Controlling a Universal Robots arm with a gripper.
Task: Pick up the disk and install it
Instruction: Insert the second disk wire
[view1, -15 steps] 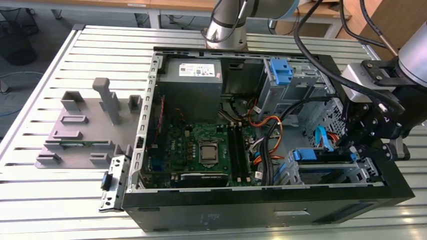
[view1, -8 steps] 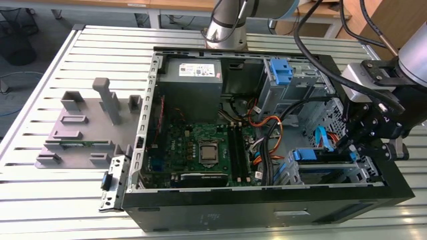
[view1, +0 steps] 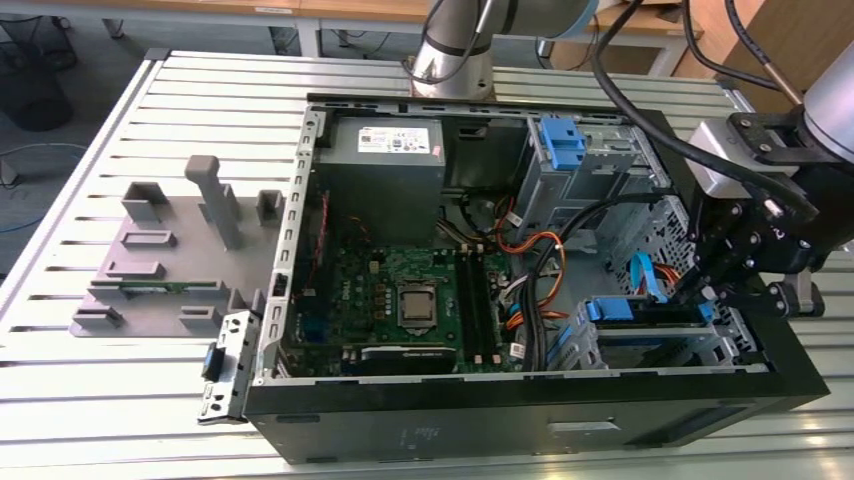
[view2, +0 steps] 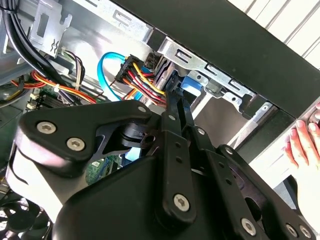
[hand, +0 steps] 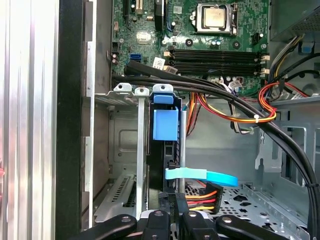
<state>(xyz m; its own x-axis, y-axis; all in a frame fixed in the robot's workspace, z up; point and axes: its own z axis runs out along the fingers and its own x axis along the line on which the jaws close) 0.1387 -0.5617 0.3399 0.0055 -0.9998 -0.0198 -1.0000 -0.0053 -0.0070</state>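
The disk (view1: 627, 310), framed by its blue carrier, stands on edge in the drive cage at the front corner of the open computer case, on the exterior view's right. In the first wrist view the disk (hand: 170, 160) shows edge-on between the cage's metal rails, its blue tab uppermost. My gripper (view1: 703, 292) reaches down into that corner. Its two black fingers (view2: 174, 107) are shut together at the disk's cable end, by the plugs, and the disk's blue tab (view2: 192, 84) shows just past them.
A blue data cable (hand: 200, 176) and bundled power wires (hand: 240, 112) cross beside the cage. A bare blue bracket (view1: 561, 140) and the grey power supply (view1: 387, 140) sit at the case's back. A hand (view2: 305, 145) rests on the case's outer edge. A grey fixture (view1: 160, 260) lies on the exterior view's left.
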